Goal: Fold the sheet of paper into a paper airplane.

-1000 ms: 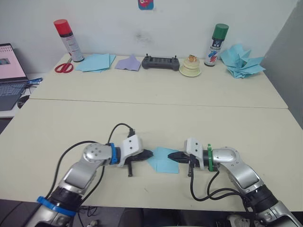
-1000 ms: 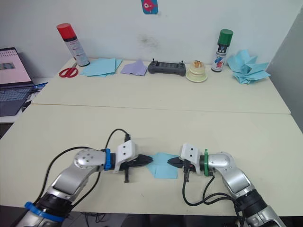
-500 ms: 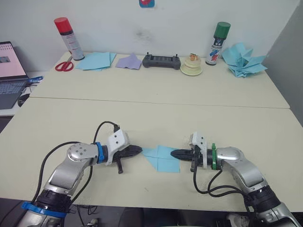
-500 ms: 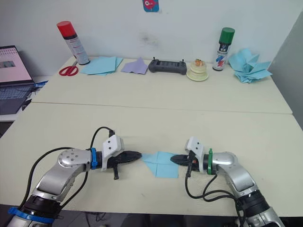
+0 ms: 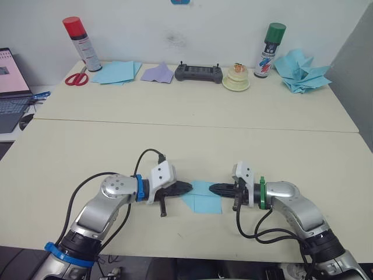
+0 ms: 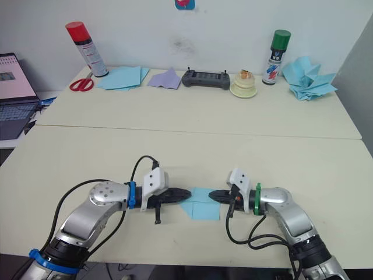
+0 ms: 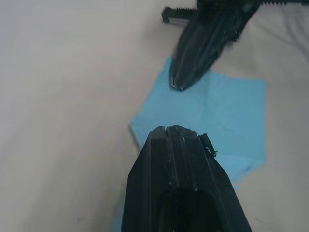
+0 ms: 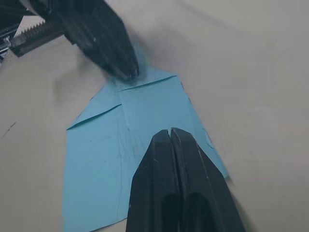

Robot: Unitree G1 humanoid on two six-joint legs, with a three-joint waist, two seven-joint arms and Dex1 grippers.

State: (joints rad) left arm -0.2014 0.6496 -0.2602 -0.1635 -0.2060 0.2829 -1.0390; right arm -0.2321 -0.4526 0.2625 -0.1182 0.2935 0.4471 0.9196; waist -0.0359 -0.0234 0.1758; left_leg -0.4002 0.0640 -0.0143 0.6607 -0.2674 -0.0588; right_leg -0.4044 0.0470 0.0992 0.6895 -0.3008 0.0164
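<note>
The sheet of paper [image 5: 203, 199] lies flat on the table near the front edge, light blue, with folded flaps and creases [image 8: 111, 145]. My left gripper [image 5: 187, 187] is shut, and its tip rests at the paper's left corner [image 7: 170, 129]. My right gripper [image 5: 211, 188] is shut too, its tip [image 8: 170, 131] over the paper's right part. The two tips face each other a short way apart above the paper. Nothing is held between either pair of fingers.
Along the back of the table stand a red-capped spray can [image 5: 76, 42], scissors [image 5: 74, 78], a stack of blue sheets [image 5: 113, 73], a lilac paper [image 5: 157, 73], a black controller [image 5: 198, 72], a green-capped can [image 5: 269, 49] and a heap of blue planes [image 5: 300, 71]. A laptop [image 5: 11, 81] sits far left.
My left gripper, which had drawn back to the left half a second ago, has moved right again onto the paper's left corner. The right gripper has barely moved.
</note>
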